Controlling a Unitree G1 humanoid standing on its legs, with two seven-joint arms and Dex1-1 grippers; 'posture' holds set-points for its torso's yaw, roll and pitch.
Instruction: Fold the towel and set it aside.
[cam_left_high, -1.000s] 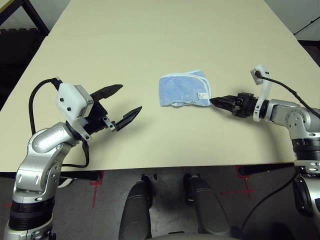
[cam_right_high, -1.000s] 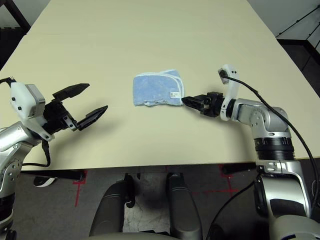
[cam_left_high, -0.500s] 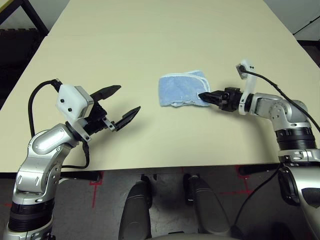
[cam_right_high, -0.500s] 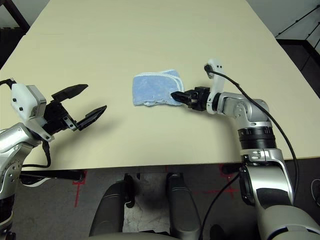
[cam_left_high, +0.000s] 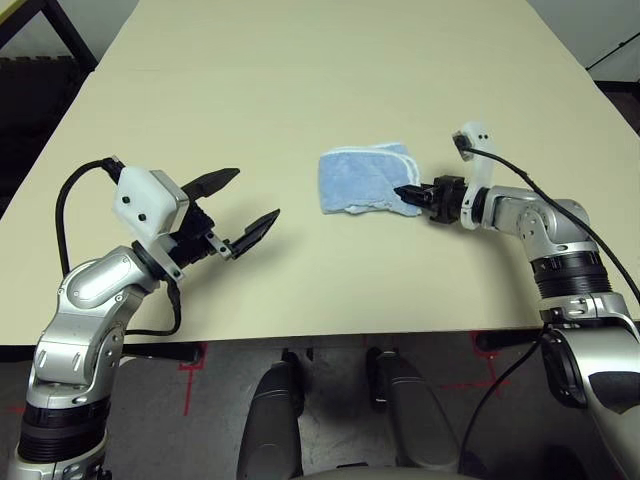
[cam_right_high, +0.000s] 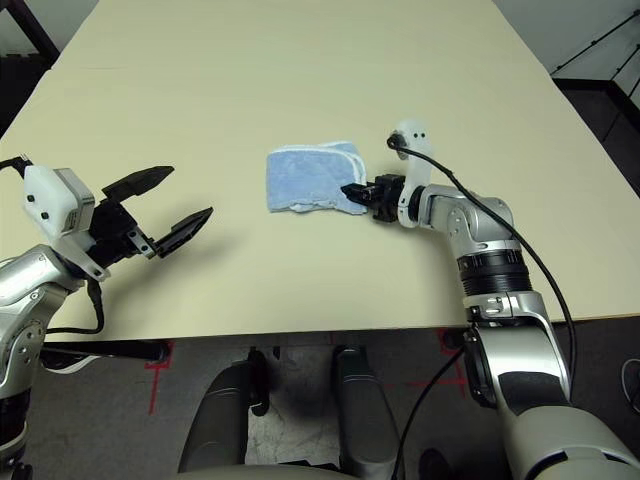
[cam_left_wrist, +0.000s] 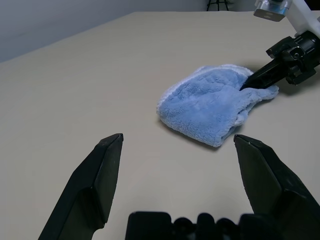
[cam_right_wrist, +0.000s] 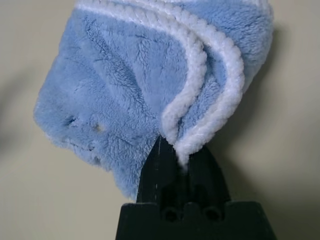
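Towel (cam_left_high: 365, 181): light-blue terry with white corded edging, lying bunched and folded over near the middle of the table (cam_left_high: 300, 80); likely light, soft and limp, so it will sag from any single hold. Best taken at the doubled edging, where the right gripper (cam_left_high: 408, 193) pinches it. Left gripper (cam_left_high: 243, 209): spread wide, well apart from the cloth.

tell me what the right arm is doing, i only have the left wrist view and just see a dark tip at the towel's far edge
Observer: The right gripper has its jaws shut on the towel, pinching the white-edged layers at its near corner.
Operator: is the towel still flat on the table
Observer: Yes, the head view shows it lying folded on the table, not lifted.
Operator: and my left arm
Observer: The left gripper hangs open, well apart from the towel.
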